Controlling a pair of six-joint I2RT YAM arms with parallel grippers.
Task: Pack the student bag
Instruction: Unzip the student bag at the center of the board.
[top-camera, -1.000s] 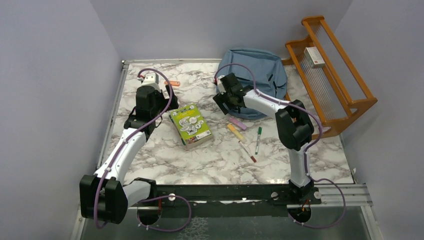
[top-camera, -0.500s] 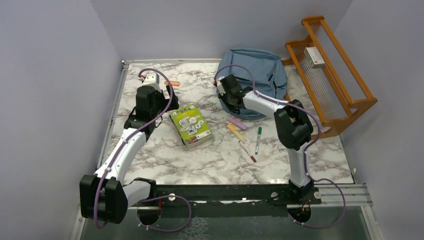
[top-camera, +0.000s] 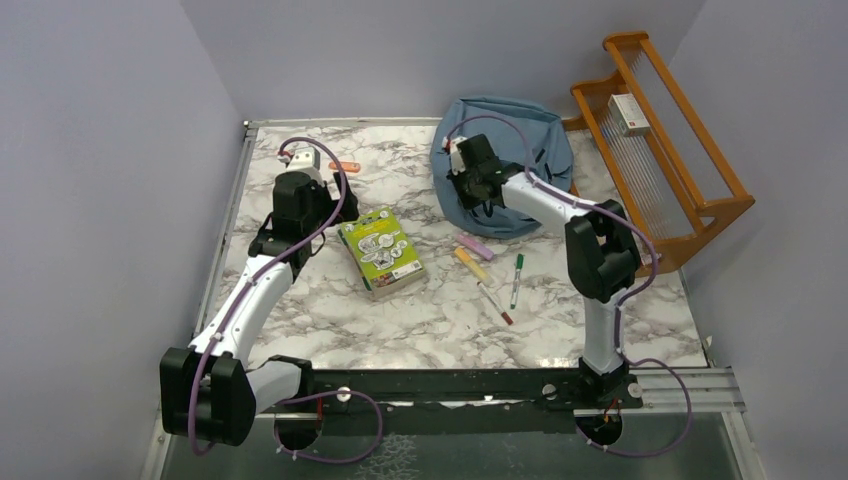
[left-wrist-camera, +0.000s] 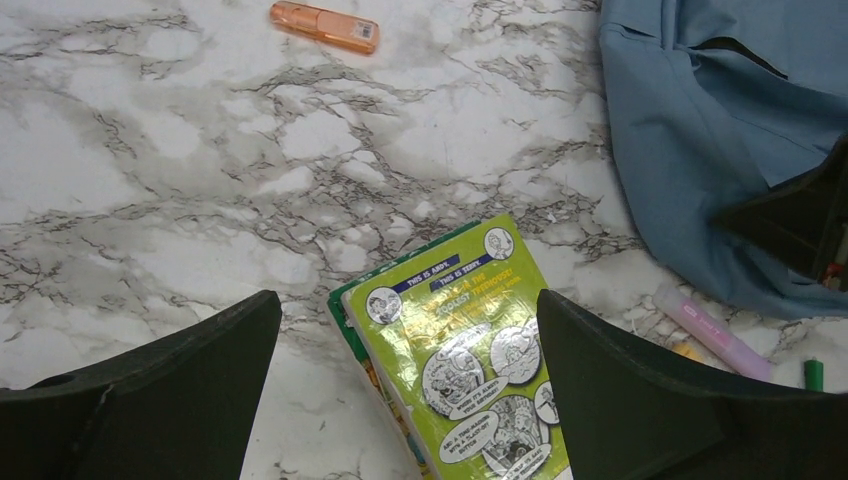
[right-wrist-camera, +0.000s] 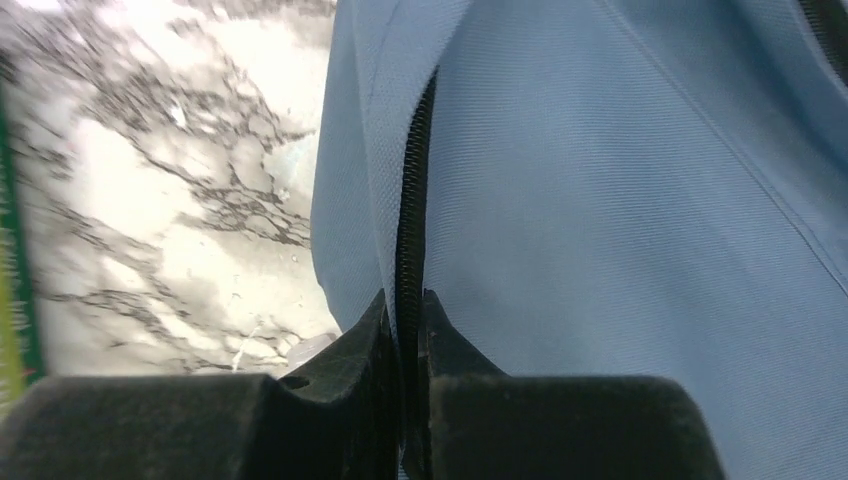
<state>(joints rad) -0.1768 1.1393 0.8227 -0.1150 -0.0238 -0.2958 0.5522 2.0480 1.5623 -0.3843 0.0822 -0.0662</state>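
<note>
My right gripper clamped tight on bag zipper, to pull opening wide. My left gripper fully spread, empty, above book.

The student bag is matt, fine-ribbed woven cloth — its zipper dark toothed tape. The table looks smooth, marbled, faintly glossy; the book cover glossy paper — the rack varnished wood.

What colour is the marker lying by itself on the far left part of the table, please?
The marker is orange, clearest in the left wrist view.
</note>
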